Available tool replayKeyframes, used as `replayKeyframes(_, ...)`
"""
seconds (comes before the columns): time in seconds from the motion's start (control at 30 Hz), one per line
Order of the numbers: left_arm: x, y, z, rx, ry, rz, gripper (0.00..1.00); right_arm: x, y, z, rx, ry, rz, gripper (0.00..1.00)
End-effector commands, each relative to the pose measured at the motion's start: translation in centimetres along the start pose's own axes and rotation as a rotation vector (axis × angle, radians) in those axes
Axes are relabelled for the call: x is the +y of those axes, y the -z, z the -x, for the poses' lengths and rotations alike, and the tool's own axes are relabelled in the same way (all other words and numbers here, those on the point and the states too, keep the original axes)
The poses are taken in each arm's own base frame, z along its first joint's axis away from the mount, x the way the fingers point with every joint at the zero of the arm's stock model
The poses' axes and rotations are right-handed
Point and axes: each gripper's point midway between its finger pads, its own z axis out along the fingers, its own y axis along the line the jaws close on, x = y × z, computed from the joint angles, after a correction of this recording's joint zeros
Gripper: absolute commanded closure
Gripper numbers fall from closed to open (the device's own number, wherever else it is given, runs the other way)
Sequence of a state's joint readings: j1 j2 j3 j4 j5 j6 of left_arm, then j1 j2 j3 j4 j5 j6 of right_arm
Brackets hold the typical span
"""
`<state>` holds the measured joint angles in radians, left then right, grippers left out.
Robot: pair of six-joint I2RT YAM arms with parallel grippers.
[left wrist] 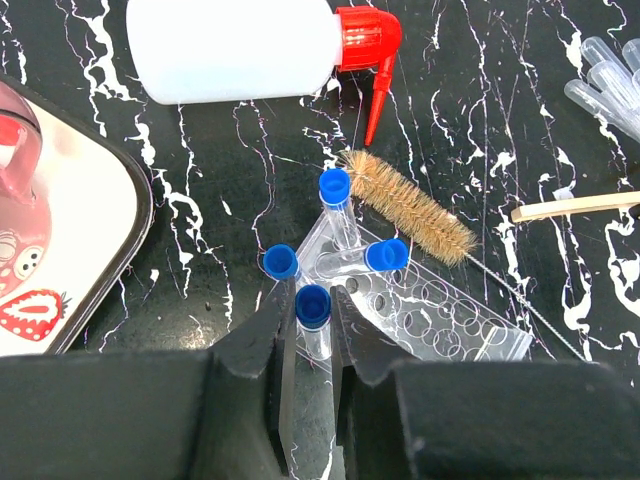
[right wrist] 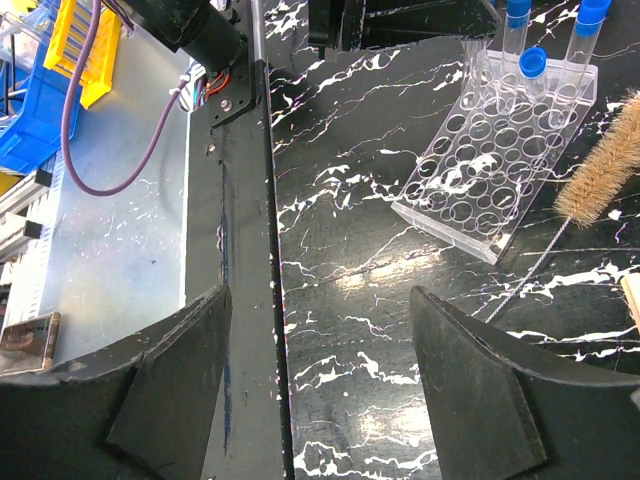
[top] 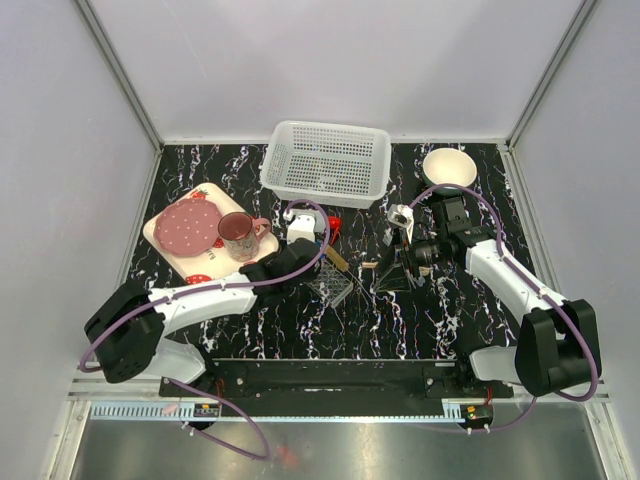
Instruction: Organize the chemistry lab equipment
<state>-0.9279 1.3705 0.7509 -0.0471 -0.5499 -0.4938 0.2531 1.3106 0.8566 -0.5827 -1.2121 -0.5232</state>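
Note:
My left gripper (left wrist: 312, 312) is shut on a clear blue-capped test tube (left wrist: 313, 305), held upright at the left end of the clear tube rack (left wrist: 440, 310); whether it sits in a hole I cannot tell. Three more capped tubes (left wrist: 334, 190) stand or lean at that end of the rack. Behind them lies the translucent red-capped bottle (left wrist: 230, 45) on its side. Clear pipettes (left wrist: 605, 80) and a wooden stick (left wrist: 575, 207) lie to the right. My right gripper (right wrist: 320, 340) hangs open and empty over bare table, right of the rack (right wrist: 500, 150).
A bristle brush (left wrist: 410, 205) lies beside the rack. The strawberry-print tray (top: 165, 235) with the pink mug (top: 238, 235) sits at the left. At the back stand a white mesh basket (top: 327, 160) and a white bowl (top: 449, 167). The table's near edge (right wrist: 268, 250) runs clear of my right gripper.

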Motion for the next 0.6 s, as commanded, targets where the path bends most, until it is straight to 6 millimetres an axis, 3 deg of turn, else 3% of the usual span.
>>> replayKeyframes(0.0,-0.3,-0.4,1.4,-0.059,0.033,-0.001,0.88,-0.2,0.3,1.1,-0.008,0.037,-0.004,0.23)
replayKeyframes(0.27,-0.2,-0.6,0.4,-0.044,0.036,-0.007,0.84,-0.2,0.2,1.0,-0.005,0.036,-0.004,0.23)
replayKeyframes(0.57,0.2,0.3,1.0,-0.063,0.053,-0.016,0.65,-0.2,0.2,0.9,-0.002,0.032,-0.001,0.23)
